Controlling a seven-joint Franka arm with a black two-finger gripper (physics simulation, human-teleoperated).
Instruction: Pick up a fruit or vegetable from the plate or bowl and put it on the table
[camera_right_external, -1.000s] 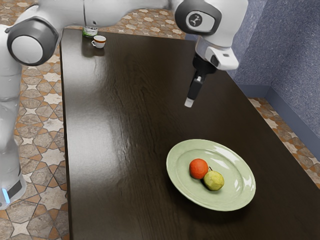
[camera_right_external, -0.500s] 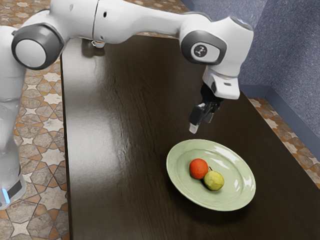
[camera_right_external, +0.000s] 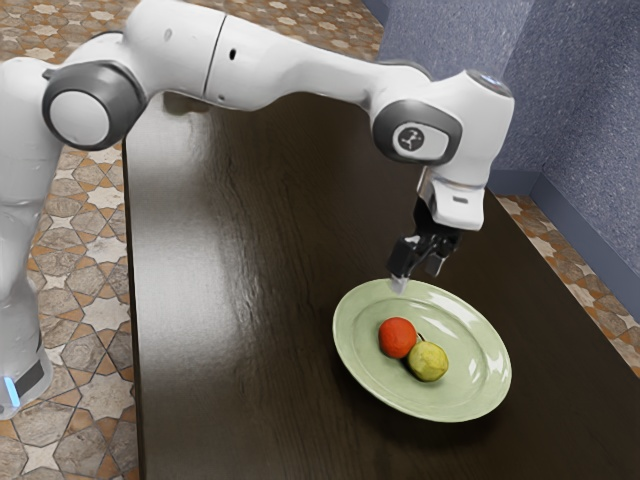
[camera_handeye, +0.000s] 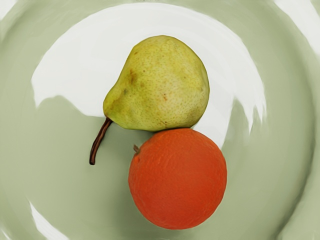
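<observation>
My gripper (camera_right_external: 417, 277) hangs above the far rim of the pale green plate (camera_right_external: 468, 326) in the exterior view, its two fingers apart with nothing between them. On the plate lie an orange-red round fruit (camera_right_external: 397, 338) and a yellow-green pear (camera_right_external: 428, 362), side by side. From the wrist, the pear (camera_handeye: 160, 85) touches the orange fruit (camera_handeye: 178, 179), and its brown stem points away to one side. Both rest on the plate's (camera_handeye: 65, 185) glossy inner surface, below my hand.
The plate stands on a dark wooden table (camera_right_external: 240, 300). Bare tabletop lies on the exterior view's left of the plate. A blue-grey wall (camera_right_external: 590, 130) rises beyond the table's edge at the exterior view's right.
My hand has come down and nearer the plate, turning so that both fingers now show apart in the exterior view. The plate and the two fruits have stayed where they were.
</observation>
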